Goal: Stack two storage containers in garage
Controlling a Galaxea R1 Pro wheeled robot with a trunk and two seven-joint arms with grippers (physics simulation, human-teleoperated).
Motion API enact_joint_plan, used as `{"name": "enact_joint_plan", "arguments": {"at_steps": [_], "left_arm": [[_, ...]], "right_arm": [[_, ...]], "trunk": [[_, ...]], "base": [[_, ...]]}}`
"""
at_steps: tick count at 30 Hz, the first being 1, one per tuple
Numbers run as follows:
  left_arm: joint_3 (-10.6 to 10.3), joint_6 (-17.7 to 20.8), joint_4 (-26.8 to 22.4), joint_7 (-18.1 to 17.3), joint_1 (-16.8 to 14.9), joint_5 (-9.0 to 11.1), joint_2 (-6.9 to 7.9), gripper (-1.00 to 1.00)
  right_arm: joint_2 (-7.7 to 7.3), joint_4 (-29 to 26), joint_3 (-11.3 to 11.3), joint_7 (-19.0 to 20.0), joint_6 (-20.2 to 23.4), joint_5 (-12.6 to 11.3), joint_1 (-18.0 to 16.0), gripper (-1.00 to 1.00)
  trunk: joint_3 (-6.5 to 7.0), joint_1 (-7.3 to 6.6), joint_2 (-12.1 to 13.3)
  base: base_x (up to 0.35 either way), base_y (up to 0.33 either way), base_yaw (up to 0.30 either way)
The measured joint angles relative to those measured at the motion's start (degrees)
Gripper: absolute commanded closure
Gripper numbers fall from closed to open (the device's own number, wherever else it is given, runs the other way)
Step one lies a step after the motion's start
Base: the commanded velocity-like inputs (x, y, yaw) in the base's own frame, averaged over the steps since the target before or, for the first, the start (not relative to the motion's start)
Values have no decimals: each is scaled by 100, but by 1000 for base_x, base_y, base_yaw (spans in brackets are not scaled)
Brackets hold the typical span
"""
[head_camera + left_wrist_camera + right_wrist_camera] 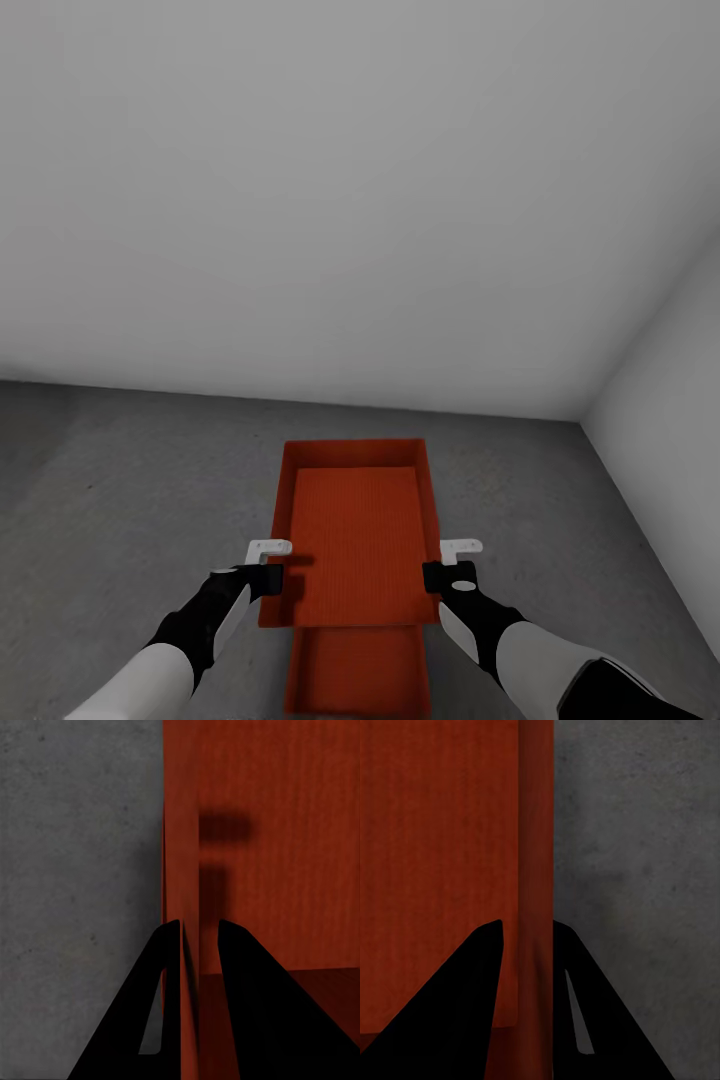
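Observation:
In the garage, one orange-red storage container [355, 520] hangs between my two grippers over the dark grey floor [120, 480]. My left gripper [272, 577] is shut on its left wall and my right gripper [437, 577] on its right wall, both near the container's near end. In the left wrist view the gripper [199, 945] straddles that thin wall [180, 870]; the right wrist view shows my right gripper [526, 937] pinching the opposite wall [536, 832]. The second storage container [360, 675] lies lower and closer to me, partly covered by the held one.
A plain white wall [350, 200] stands ahead, and another white wall [670, 400] closes the right side, meeting it in a corner. Bare grey floor spreads to the left and right of the containers.

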Motion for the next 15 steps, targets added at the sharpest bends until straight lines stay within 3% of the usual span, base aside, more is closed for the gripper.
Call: {"name": "enact_joint_plan", "arguments": {"at_steps": [15], "left_arm": [[-14, 0, 0, 7, 0, 9, 0, 100]], "right_arm": [[-3, 0, -2, 4, 1, 1, 0, 100]], "trunk": [[-136, 0, 0]], "base": [[0, 0, 0]]}}
